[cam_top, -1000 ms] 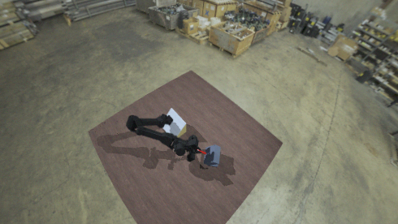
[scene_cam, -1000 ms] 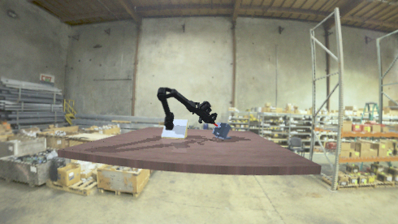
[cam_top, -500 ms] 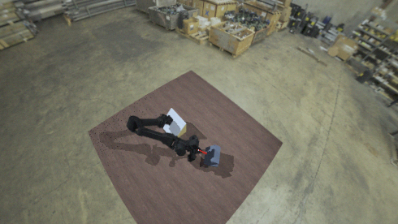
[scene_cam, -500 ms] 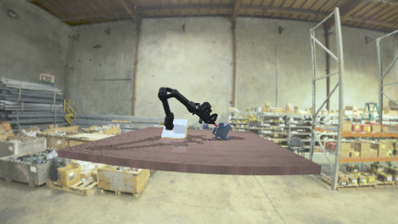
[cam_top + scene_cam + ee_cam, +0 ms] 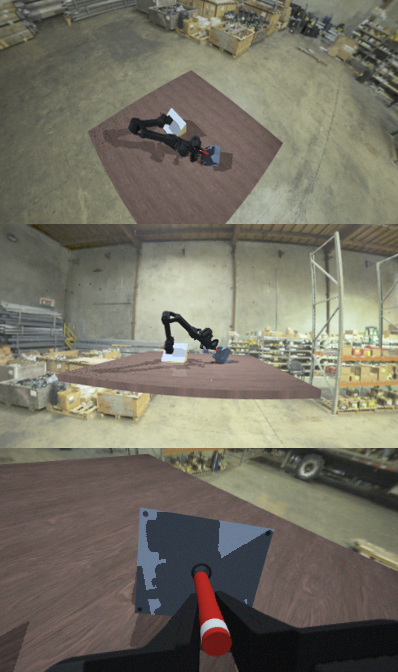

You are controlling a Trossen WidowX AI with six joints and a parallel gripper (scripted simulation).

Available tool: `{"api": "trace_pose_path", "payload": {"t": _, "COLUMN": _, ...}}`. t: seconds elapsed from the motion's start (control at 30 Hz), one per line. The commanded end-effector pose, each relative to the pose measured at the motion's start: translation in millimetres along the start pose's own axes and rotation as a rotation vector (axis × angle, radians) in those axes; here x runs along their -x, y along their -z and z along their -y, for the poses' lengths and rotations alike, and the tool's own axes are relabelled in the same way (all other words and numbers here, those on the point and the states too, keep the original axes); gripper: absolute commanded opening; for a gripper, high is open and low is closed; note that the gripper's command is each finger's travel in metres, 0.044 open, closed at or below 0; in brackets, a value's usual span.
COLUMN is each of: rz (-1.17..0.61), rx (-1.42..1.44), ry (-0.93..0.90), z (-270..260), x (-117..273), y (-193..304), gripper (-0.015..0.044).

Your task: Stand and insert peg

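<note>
With the claw pinching the peg by its sides, white band toward us, we judge its long axis nearly aligned with the hole, toward the tabletop's right corner in the top view.

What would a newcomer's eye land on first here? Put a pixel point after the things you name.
Probably the red cylindrical peg with a white band point(image 5: 204, 152) point(image 5: 217, 351) point(image 5: 209, 600), held in the black gripper point(image 5: 200, 153) point(image 5: 216, 346) point(image 5: 206, 598), its plain end at the hole. Next, the blue-grey sloped panel point(image 5: 215, 156) point(image 5: 222, 355) point(image 5: 182, 543) around that hole, standing on the brown table point(image 5: 195, 195) point(image 5: 191, 382) point(image 5: 65, 523).
</note>
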State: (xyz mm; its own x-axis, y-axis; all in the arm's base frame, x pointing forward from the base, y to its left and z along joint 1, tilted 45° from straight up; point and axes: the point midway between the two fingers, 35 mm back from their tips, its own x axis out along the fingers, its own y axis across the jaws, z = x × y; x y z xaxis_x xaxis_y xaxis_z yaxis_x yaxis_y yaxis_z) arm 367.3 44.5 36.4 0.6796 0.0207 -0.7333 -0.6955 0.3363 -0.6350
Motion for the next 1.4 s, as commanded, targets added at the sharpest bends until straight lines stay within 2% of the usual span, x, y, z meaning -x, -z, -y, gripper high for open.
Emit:
{"api": "trace_pose_path", "payload": {"t": 0.0, "rz": 0.002, "rx": 0.002, "ry": 0.001, "z": 0.8, "x": -1.7, "y": -0.7, "gripper": 0.0}}
{"api": "trace_pose_path", "payload": {"t": 1.37, "rz": 0.001, "rx": 0.0, "ry": 0.001, "z": 2.2, "x": -6.8, "y": -2.0, "gripper": 0.0}}
